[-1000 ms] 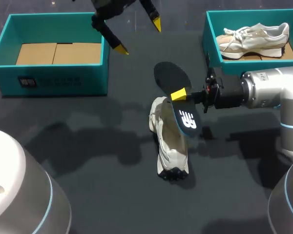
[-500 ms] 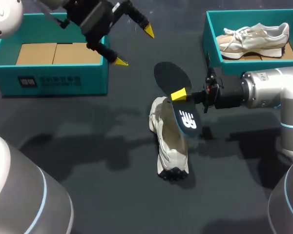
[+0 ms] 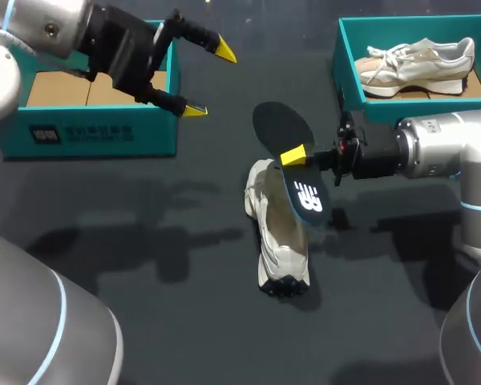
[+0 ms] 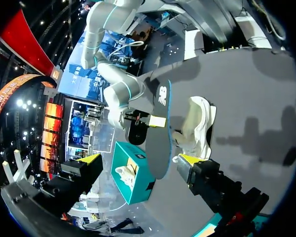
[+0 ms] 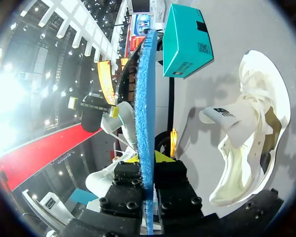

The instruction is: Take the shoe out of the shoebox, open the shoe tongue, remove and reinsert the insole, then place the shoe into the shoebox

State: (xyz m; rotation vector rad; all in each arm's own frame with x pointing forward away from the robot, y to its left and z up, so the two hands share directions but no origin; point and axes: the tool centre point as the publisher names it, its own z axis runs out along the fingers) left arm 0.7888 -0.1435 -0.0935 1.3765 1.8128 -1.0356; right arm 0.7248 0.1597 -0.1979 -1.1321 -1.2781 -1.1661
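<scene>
Insole (image 3: 280, 128) pinched edgewise in right claw (image 3: 297, 158), held tilted just above shoe (image 3: 279, 241) | shoe lying upright on table (image 3: 144, 265), tongue folded out | left claw (image 3: 209, 81) spread wide, empty, hanging by near corner of left shoebox (image 3: 104, 132), cardboard (image 3: 88, 87) inside | right shoebox (image 3: 373, 108) holding second shoe (image 3: 421, 60)

Dark table (image 3: 192, 337) lit from overhead, soft doubled shadows (image 3: 176, 241) across it — pale shoe (image 3: 282, 249) bright, white glare flooding part of the right wrist view
</scene>
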